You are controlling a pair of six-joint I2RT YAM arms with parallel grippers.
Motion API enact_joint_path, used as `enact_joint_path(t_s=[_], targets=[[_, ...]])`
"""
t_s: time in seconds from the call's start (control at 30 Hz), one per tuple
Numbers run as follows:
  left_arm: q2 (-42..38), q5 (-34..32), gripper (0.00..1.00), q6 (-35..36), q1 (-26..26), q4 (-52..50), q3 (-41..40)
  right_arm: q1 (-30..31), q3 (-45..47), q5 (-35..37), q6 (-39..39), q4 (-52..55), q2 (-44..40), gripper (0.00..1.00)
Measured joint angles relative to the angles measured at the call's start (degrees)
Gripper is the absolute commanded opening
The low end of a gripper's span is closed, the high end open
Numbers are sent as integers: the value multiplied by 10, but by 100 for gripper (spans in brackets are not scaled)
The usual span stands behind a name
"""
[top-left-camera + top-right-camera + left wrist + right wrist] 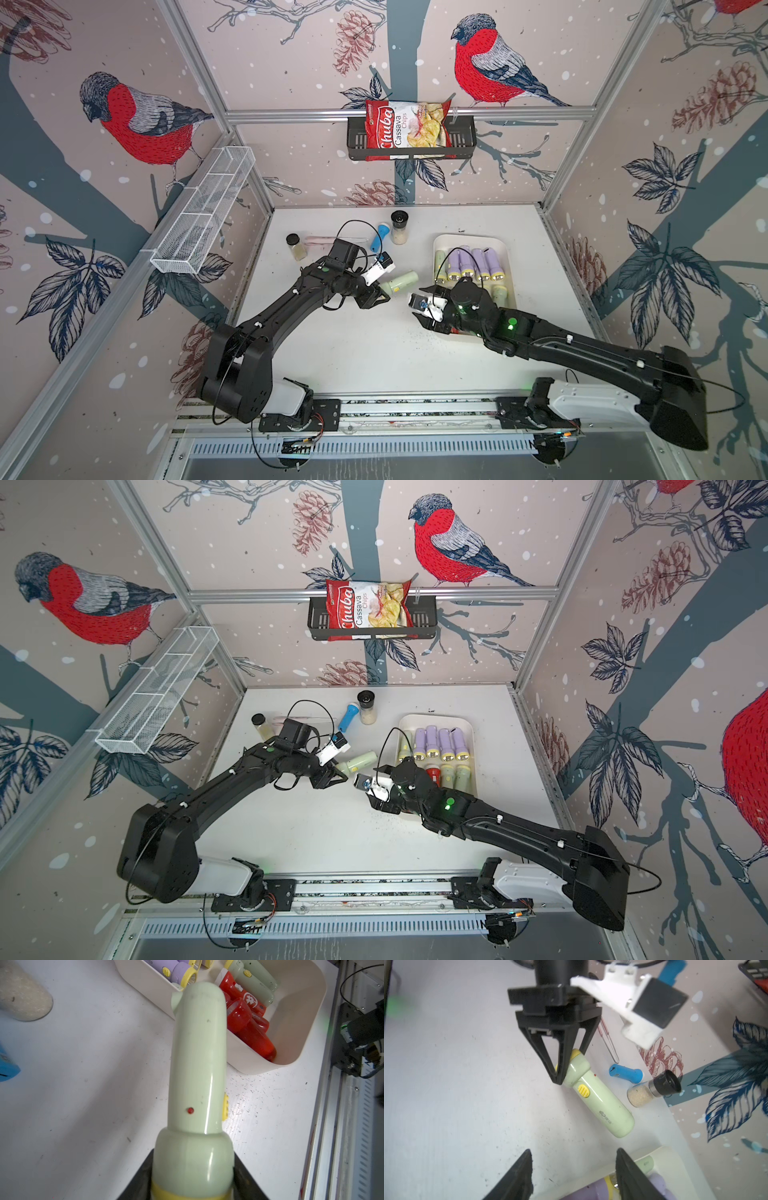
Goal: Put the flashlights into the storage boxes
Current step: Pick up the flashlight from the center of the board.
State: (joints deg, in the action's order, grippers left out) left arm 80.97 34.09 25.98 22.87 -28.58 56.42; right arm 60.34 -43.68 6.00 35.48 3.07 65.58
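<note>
— Holding what, precisely, is the left gripper (pixel 568 1068)?
— It is clenching the yellow-rimmed head of a pale green flashlight (pixel 602 1103), whose barrel is pointing toward the cream-white tray (pixel 301 1022). The flashlight is sitting outside the tray, just beside it, between the two grippers in both top views. Whether it is touching the table I cannot tell.
— And the right gripper (pixel 574 1150)?
— Its fingers are standing spread, gripping nothing, just beside the tray.
— What is lying in the tray?
— Four lilac flashlights (pixel 480 262) are lying side by side, yellow heads aligned. Pale green ones and red flashlights (pixel 247 1022) are lying next to them. A blue flashlight (pixel 379 239) is lying on the table, well apart from the tray, near a black-capped spice jar (pixel 400 227).
— Is any writing showing?
— The chips bag (pixel 405 129) standing in the black wall basket (pixel 461 141) is displaying "Chuba Cassava Chips". A faint logo is showing on the held barrel in the right wrist view, too small to read. One red flashlight is bearing a white flower-like emblem.
</note>
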Motion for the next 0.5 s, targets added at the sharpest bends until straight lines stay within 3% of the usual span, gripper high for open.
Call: enact_joint_path(t_s=[0.23, 0.5], targets=[[6, 32, 22, -12, 5, -21, 1, 24, 16, 92, 204, -61, 15, 65], [10, 54, 22, -28, 5, -38, 21, 19, 5, 132, 344, -91, 68, 65]])
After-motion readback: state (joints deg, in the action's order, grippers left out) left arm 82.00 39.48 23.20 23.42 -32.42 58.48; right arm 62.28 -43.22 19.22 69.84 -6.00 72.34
